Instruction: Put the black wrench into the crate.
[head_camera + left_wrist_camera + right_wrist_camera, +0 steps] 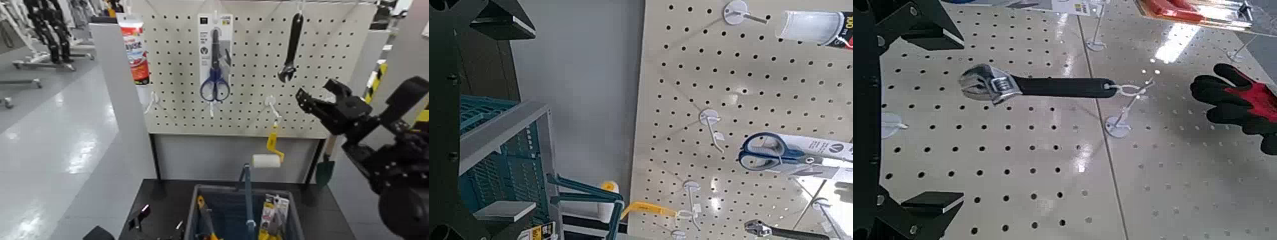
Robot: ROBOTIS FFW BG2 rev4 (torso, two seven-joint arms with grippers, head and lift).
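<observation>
scissors (215, 73) left of wrench (291, 51), crate (245, 214) below

On the pegboard (179, 67), one pair of scissors (215, 83), one wrench (292, 50), one red-labelled package (134, 54) and one paint roller (267, 160) can be counted. Below its right end in the head view, one trowel (325, 171) is seen; below its middle, one crate (220, 190) is seen.

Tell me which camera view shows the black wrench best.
The right wrist view: the black wrench spans it uncovered, from silvery head to the hook at its handle end. The head view shows it whole but smaller, hanging head-down on the pegboard; the left wrist view catches only its head and part of the handle.
</observation>
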